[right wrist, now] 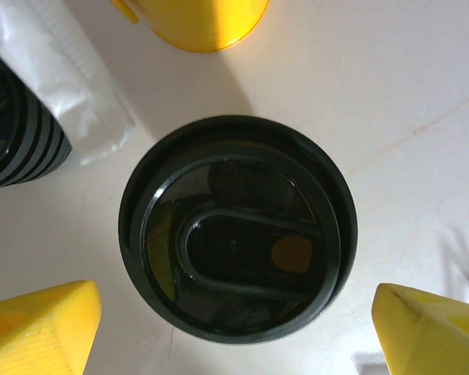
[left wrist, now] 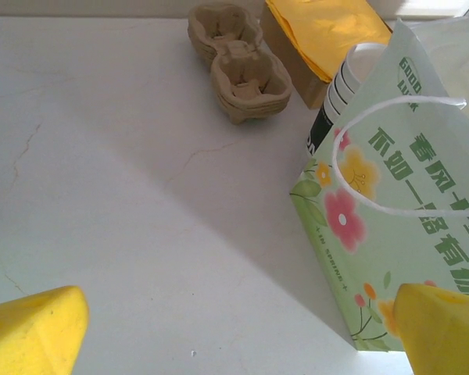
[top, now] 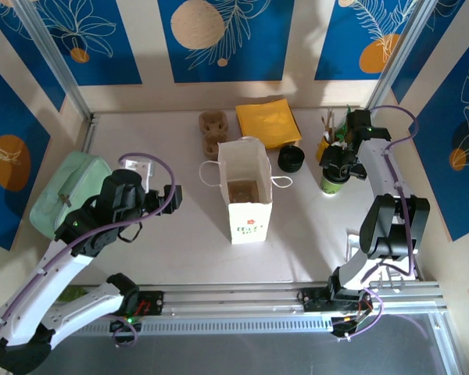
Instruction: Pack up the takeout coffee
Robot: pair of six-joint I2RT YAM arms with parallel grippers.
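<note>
Sitting upright on the tabletop (top: pixel 180 258) at the far right, the coffee cup (top: pixel 331 183) is a paper cup w/ a round black lid (right wrist: pixel 236 250). The right fingers (right wrist: pixel 41 328) hang straight above it, spread wide. One yellow tip sits on each side of the lid w/ a clear gap, and they hold nothing.

Just behind the cup is a yellow cup (top: pixel 326 145) w/ sticks in it. Just to its left is a stack of black lids (right wrist: pixel 16 133).

The paper bag (top: pixel 246 191) stands open mid-tabletop, well left of the coffee cup. It's white w/ a flower print & string handles, and brown cardboard shows at its bottom.

The left fingers (left wrist: pixel 33 332) are high, near the bag's left side, also spread wide & empty.

Behind the bag lie brown cardboard cup trays (left wrist: pixel 238 58), a yellow pad (left wrist: pixel 324 27) & some stacked white cups (left wrist: pixel 352 78).

A pale green pouch (top: pixel 66 191) lies at the left edge, beside the left arm (top: pixel 70 250).
</note>
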